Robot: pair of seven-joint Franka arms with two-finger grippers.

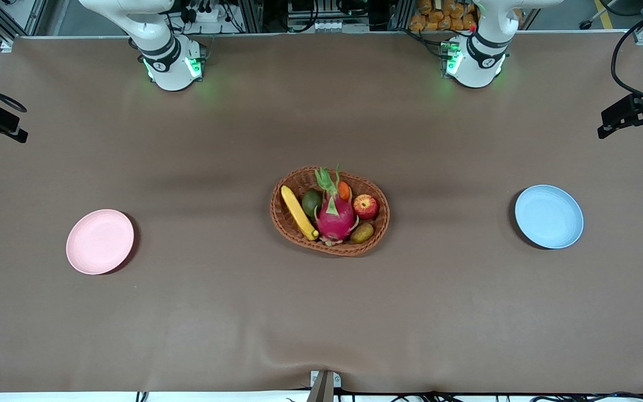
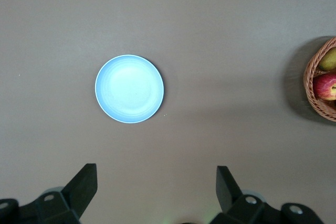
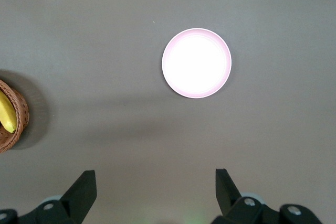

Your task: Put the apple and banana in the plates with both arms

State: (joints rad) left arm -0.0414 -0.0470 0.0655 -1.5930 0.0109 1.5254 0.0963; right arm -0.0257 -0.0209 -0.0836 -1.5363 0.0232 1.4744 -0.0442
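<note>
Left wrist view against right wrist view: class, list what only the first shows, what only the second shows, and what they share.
Only the left wrist view shows the round light blue plate, bare, and the small red apple in the oval woven brown basket, beside a brownish-yellow oval fruit. Only the right wrist view shows the round pale pink plate, also bare, and the yellow banana in that basket. Both share the brown table, a slice of the basket, and an open gripper high over the table: left gripper, right gripper.

L pincer open, raised; R pincer same; both waiting
</note>
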